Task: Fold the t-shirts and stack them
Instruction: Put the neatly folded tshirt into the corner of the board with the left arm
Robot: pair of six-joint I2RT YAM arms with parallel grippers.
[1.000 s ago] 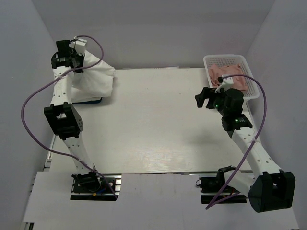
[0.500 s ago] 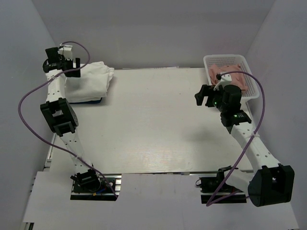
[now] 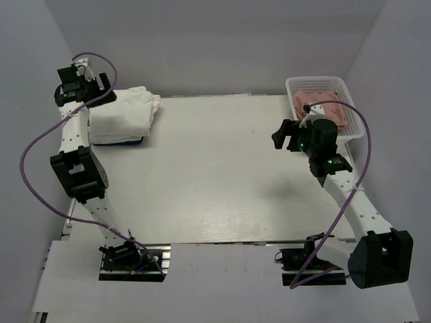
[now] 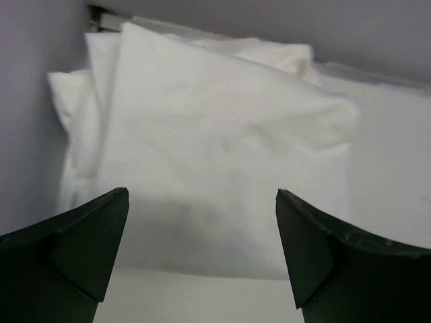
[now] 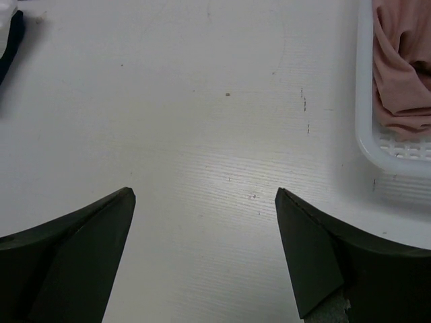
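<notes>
Left wrist view: your left hand (image 4: 202,202) is hanging released, fingers spread wide, gripping nothing. It's hovering above the far-left end of the folded t-shirts (image 4: 222,134), not touching them. The t-shirts are lying as a white stack of bundles, the top one flat and more layers showing along its left side.

Top view: that hand is sitting at the far-left corner of the tabletop (image 3: 215,175), close to the left wall, and the stack is lying just to its right. A dark blue item (image 3: 131,142) is poking out from under the stack's near edge.

Your right hand (image 5: 204,195) is also hanging released, fingers apart, carrying nothing, and hovering over bare tabletop well apart from the t-shirts. A white basket (image 3: 316,79) is sitting just to its right at the far-right corner, with pink cloth (image 3: 323,108) lying bunched inside it.
</notes>
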